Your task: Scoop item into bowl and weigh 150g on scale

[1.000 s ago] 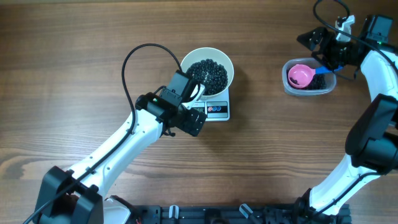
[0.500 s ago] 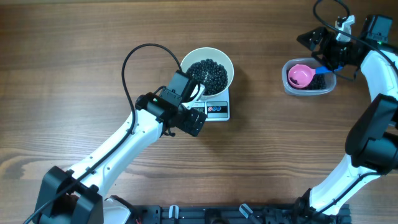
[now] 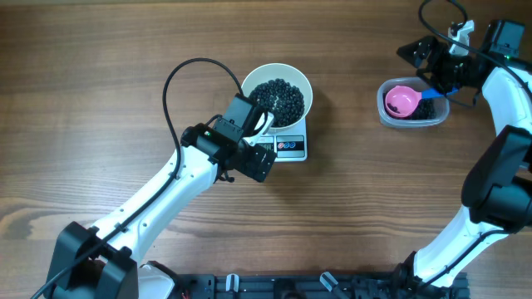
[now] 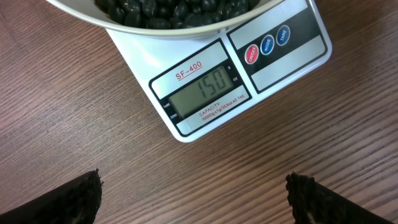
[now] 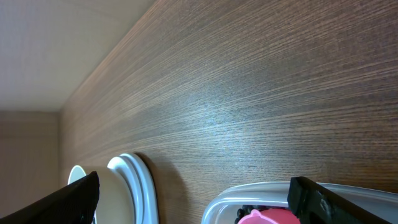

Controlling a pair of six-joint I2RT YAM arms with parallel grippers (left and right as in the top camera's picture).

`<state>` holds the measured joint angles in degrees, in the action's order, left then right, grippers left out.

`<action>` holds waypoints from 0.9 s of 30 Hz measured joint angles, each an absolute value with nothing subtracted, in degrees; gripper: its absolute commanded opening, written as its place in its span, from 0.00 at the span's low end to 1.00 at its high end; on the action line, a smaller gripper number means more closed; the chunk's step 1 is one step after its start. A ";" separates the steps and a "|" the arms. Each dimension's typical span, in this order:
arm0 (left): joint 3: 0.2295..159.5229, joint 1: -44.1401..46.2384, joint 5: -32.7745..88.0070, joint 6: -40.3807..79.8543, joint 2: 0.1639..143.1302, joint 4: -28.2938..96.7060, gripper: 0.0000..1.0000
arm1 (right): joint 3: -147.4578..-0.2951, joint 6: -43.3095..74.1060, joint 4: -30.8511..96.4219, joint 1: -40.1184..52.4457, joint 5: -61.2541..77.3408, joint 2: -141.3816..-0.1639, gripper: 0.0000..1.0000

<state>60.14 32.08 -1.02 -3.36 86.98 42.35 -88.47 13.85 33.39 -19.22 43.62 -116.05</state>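
Bowl (image 3: 308, 98) of beads (image 3: 280, 100) sits on scale (image 4: 205, 93); left gripper (image 4: 196, 208) hovers beside, apparently empty

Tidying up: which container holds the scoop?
The clear tub on the right holds the pink scoop; the white bowl holds only beans.

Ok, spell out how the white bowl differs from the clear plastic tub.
The bowl is round and opaque white; the tub is rounded-rectangular and see-through. The bowl sits on the scale; the tub sits on the table. The bowl is heaped with black beans; the tub holds a pink scoop and a shallower layer of beans. Both are open-topped containers.
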 measured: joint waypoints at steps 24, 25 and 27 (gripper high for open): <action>60.14 32.08 -1.02 -3.36 86.98 42.35 1.00 | -88.44 13.87 33.43 -19.16 39.79 -114.83 1.00; 60.14 32.08 -1.02 -3.38 86.98 42.33 1.00 | -88.40 13.87 33.43 -19.16 37.71 -113.47 1.00; 60.14 32.08 -1.02 -3.36 86.98 42.35 1.00 | -88.36 13.85 33.43 -19.16 31.51 -107.31 1.00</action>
<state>60.14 32.08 -1.02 -3.36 86.98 42.35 -88.36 13.85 33.43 -19.16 31.51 -107.31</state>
